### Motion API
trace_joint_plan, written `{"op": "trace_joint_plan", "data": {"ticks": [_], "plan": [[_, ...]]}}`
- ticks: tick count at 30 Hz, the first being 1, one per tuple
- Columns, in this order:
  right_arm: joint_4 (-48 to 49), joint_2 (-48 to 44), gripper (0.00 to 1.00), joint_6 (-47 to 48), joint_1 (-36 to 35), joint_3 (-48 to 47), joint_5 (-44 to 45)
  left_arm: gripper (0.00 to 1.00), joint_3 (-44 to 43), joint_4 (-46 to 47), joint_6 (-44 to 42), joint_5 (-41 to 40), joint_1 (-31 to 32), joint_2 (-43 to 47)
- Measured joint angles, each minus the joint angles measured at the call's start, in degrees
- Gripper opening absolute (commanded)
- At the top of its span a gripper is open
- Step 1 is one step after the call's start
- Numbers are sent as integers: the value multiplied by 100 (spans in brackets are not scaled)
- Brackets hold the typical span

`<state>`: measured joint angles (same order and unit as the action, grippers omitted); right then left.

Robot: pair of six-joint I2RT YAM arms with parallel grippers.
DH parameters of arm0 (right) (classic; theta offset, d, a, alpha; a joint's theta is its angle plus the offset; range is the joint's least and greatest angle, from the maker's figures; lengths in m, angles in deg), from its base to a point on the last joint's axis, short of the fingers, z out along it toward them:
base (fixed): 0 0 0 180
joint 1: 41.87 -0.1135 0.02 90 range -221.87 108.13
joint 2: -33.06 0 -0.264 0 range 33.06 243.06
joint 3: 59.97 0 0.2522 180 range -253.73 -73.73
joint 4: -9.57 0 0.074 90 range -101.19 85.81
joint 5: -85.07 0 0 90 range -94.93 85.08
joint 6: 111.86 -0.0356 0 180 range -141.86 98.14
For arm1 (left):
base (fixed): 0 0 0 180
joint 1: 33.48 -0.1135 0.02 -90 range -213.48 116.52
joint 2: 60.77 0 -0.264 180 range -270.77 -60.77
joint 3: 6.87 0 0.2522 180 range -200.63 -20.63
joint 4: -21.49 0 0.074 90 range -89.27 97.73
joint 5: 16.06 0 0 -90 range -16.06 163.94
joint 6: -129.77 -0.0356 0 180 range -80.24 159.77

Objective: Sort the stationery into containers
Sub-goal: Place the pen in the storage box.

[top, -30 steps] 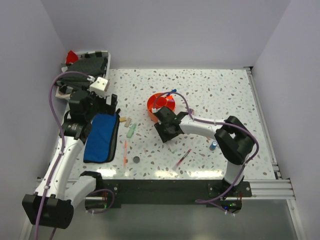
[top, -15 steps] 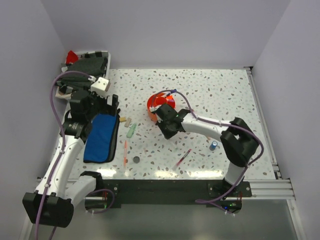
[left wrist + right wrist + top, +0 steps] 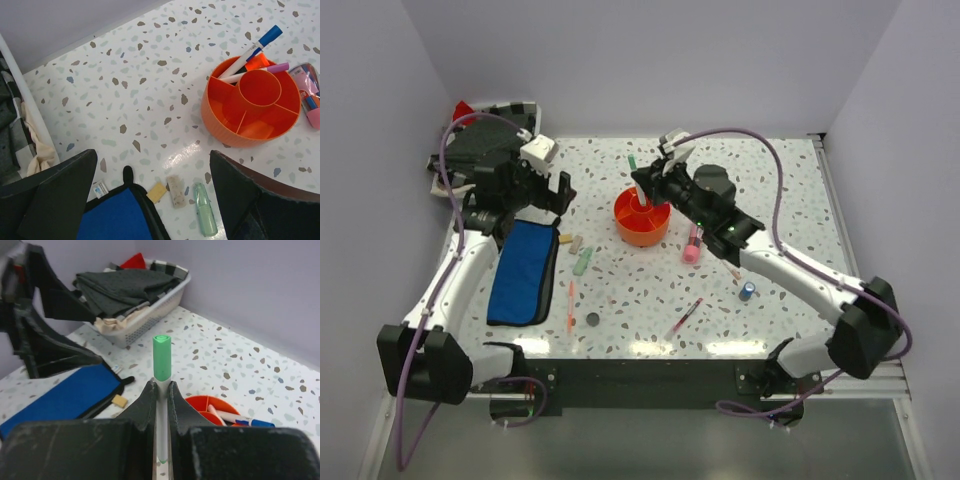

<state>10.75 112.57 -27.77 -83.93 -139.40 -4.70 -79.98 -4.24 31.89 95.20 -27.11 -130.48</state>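
Green-capped pen [image 3: 161, 357] pinched upright in closed right gripper [image 3: 160, 390], cap up, long axis near vertical, lower tip hanging well above orange organiser [image 3: 642, 238]; next move probably straight down; left gripper [image 3: 153, 156] spread wide, empty, near blue pouch [image 3: 522, 272], farther off

Btw left fingers [image 3: 50, 195]: bare bench [image 3: 150, 75] ahead, all free. Near side cluttered: erasers [image 3: 176, 191], green tube [image 3: 205, 216], pouch [image 3: 112, 220] corner. Organiser [image 3: 235, 135] w/ pens [image 3: 255, 45] sticking up stands ahead-right, beyond right finger; tray [image 3: 22, 92] wall off to far left.
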Motion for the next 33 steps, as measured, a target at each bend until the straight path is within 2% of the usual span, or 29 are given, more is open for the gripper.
{"op": "trace_joint_plan", "data": {"ticks": [5, 8, 17, 25, 33], "plan": [[1084, 1427, 0, 7, 343, 164, 11, 100, -697, -144, -243, 70, 0, -785], [1460, 1917, 0, 9, 516, 131, 17, 100, -1154, -269, -363, 109, 0, -1060], [2155, 2330, 0, -98, 822, -474, 28, 100, -1624, -269, -404, 306, 105, -1788], [2511, 2686, 0, -155, 837, -498, 79, 100, -2590, -205, -385, 562, 527, -3012], [2667, 3272, 0, -66, 837, -498, 92, 100, -3154, 81, -317, 560, 610, -3587]]}}
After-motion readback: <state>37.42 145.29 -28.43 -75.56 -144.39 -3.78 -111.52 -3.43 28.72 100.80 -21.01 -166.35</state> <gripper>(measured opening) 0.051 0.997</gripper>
